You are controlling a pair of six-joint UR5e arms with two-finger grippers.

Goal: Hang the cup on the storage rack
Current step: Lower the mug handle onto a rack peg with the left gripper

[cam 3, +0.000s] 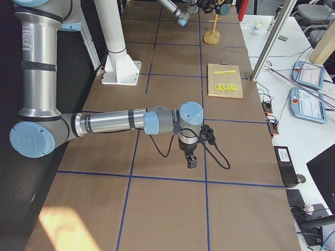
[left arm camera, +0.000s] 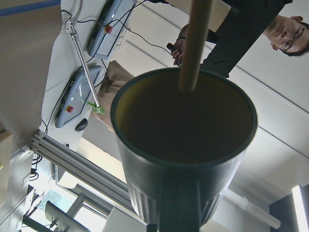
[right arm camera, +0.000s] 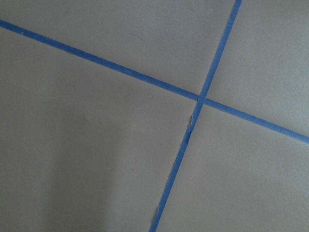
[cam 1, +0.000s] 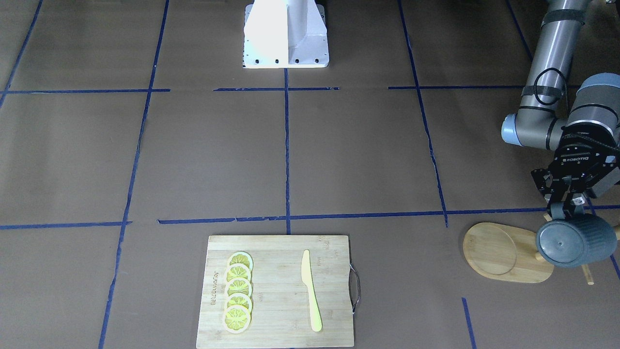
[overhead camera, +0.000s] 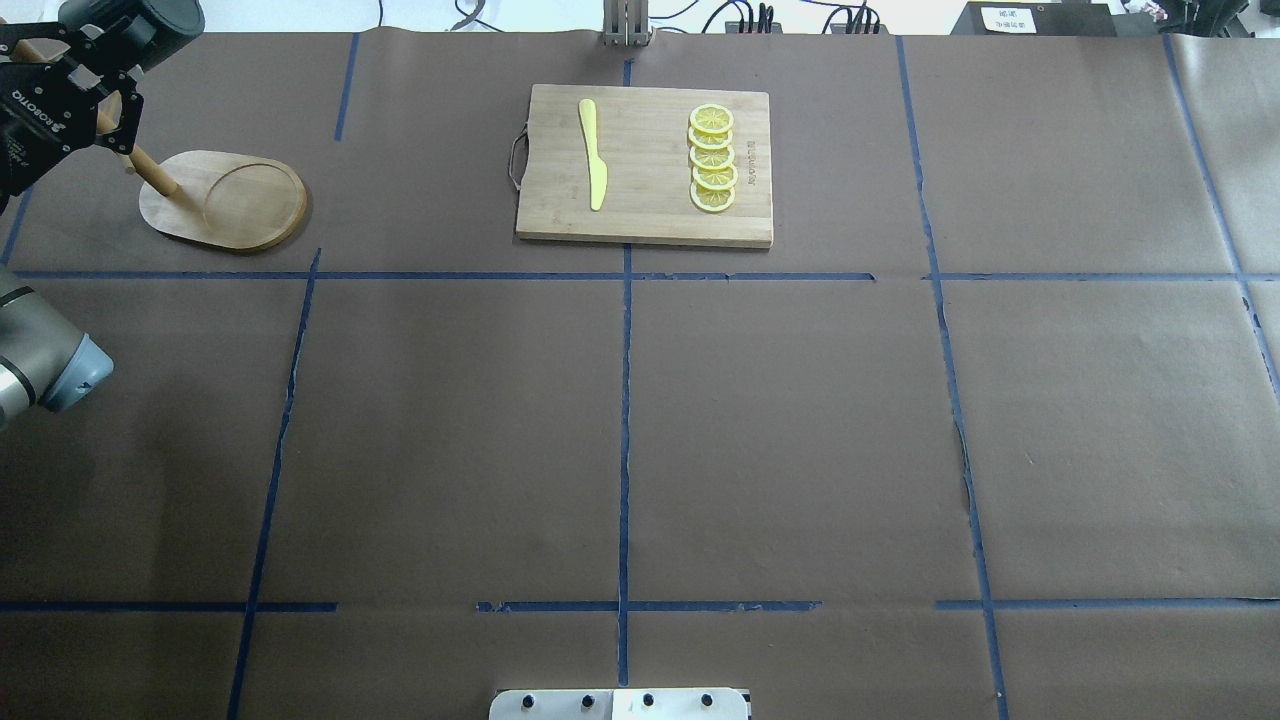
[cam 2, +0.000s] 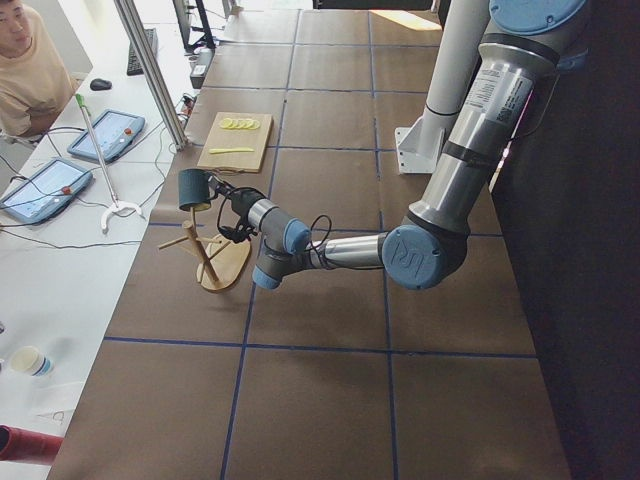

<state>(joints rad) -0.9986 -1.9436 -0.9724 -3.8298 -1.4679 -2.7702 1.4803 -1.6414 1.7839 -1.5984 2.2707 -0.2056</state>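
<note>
The cup (cam 1: 576, 241), dark blue-grey with a ribbed body, lies on its side in the air, its flat bottom towards the front-facing camera. My left gripper (cam 1: 565, 211) is shut on its handle side and holds it by the top of the storage rack (cam 1: 503, 252), a bamboo mug tree with an oval base. In the left wrist view the cup's mouth (left arm camera: 183, 145) faces the camera, with a wooden rod of the rack (left arm camera: 195, 43) crossing in front of its rim. My right gripper (cam 3: 191, 159) hangs over bare table far away; I cannot tell whether it is open.
A bamboo cutting board (cam 1: 276, 310) with lemon slices (cam 1: 238, 299) and a yellow knife (cam 1: 310, 291) lies mid-table at the operators' edge. The robot's white base (cam 1: 286, 34) stands opposite. The rack stands close to the table's end, where operators sit.
</note>
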